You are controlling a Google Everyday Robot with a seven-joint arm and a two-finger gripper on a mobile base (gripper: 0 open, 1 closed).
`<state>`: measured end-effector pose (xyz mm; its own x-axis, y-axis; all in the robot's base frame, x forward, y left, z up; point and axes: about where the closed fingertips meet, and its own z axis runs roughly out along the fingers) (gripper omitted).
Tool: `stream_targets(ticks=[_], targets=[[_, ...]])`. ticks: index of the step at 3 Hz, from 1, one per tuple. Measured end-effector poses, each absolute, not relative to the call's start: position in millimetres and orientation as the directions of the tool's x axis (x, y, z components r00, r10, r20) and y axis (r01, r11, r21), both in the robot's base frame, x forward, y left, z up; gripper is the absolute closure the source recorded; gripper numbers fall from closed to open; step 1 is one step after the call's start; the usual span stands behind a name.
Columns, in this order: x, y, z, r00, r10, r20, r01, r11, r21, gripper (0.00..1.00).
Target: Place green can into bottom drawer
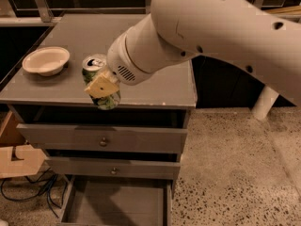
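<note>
The green can [96, 73] has a silver top with a pull tab and a green mottled side. My gripper [102, 86] is shut on it and holds it tilted in the air over the front edge of the grey cabinet top [155, 86]. One yellowish finger [101, 85] lies across the can's side. The bottom drawer [117, 201] stands pulled open below, with a plain grey floor. The can is high above it, over its left part.
A cream bowl [46, 60] sits on the left of the cabinet top. Two upper drawers with small round knobs [103, 141] are slightly open. A cardboard box [16, 159] and cables lie on the left; speckled floor lies on the right.
</note>
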<state>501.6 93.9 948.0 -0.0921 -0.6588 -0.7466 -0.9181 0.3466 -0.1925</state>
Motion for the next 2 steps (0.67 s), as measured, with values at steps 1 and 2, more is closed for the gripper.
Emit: stream_targets(ticks=[1, 2], targets=[[498.0, 90.6, 930.9, -0.127, -0.649, -0.750, -0.902, 0.391, -0.185, 1.00], [489.3, 83.9, 893.0, -0.192, -0.627, -0.755, -0.878, 0.454, -0.154, 1.00]])
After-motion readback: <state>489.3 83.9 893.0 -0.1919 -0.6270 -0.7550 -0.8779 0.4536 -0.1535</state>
